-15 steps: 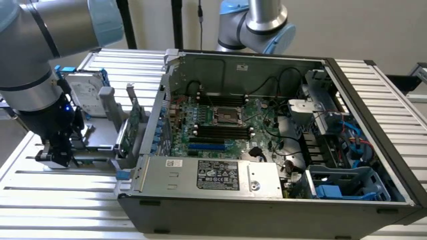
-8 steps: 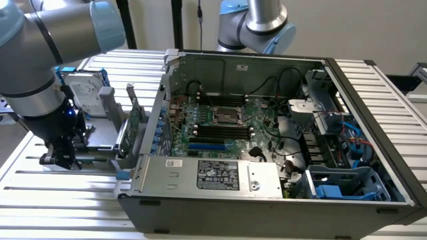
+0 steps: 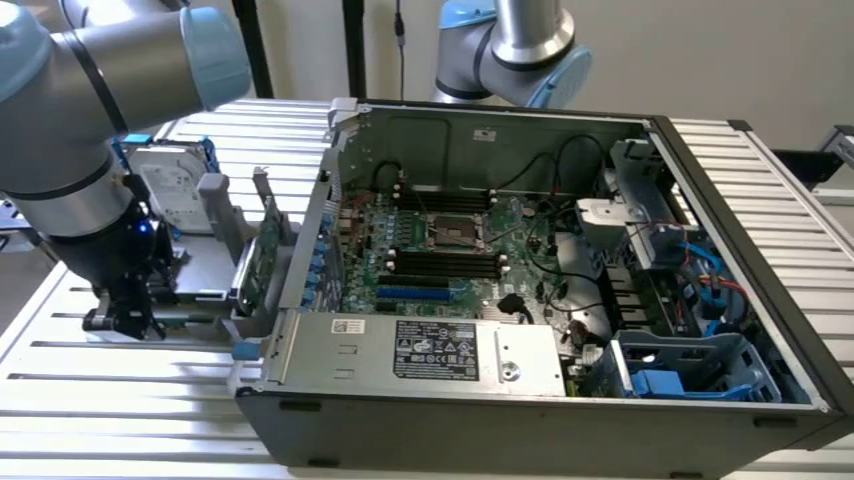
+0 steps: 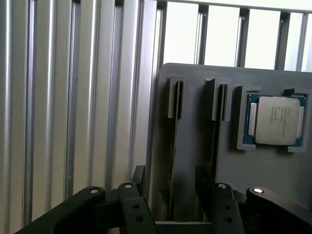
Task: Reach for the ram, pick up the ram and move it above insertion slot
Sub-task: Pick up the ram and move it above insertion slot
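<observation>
My gripper (image 4: 170, 195) hangs over the grey parts holder (image 4: 195, 161), open. Its two black fingers (image 4: 139, 187) stand on either side of a thin dark strip seen edge-on, the ram (image 4: 174, 141), upright in a holder slot. The fingers are apart from it. A second thin strip (image 4: 216, 141) stands in the neighbouring slot. In the exterior view the gripper (image 3: 127, 315) is low at the left, beside the holder (image 3: 200, 270), outside the open computer case (image 3: 534, 400). The black memory slots (image 3: 445, 262) lie on the motherboard inside the case.
A processor chip (image 4: 275, 119) sits in a pocket of the holder. A silver hard drive (image 3: 174, 185) stands behind the gripper, and a green card with a metal bracket (image 3: 271, 250) stands between the gripper and the case wall. A second arm (image 3: 514, 50) rises behind the case. The slatted table (image 3: 107, 400) lies underneath.
</observation>
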Controlling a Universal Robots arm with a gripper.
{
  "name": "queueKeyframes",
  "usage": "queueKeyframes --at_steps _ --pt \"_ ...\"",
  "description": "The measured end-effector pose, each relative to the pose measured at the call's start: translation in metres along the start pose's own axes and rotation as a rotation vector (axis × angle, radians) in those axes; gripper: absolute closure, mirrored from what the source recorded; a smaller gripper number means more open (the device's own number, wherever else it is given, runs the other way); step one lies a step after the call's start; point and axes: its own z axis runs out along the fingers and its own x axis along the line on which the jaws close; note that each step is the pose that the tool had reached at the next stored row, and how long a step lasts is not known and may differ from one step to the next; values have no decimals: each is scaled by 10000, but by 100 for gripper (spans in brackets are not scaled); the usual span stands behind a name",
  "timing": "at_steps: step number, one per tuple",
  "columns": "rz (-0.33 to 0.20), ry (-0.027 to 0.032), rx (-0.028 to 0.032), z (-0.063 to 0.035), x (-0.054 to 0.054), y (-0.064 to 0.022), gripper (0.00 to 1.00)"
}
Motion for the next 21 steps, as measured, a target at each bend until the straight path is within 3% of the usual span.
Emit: queueKeyframes --at_steps 6,9,11,12,16,21 --pt "-1 -14 3 14 -3 -7 46" --pt "-1 -20 2 20 -3 -10 55" --pt "-1 -23 3 23 -3 -12 67" --pt "-1 -24 2 25 -2 -13 67" --pt "-1 -24 1 29 -2 -16 85" --pt "0 -25 3 32 -2 -19 85"
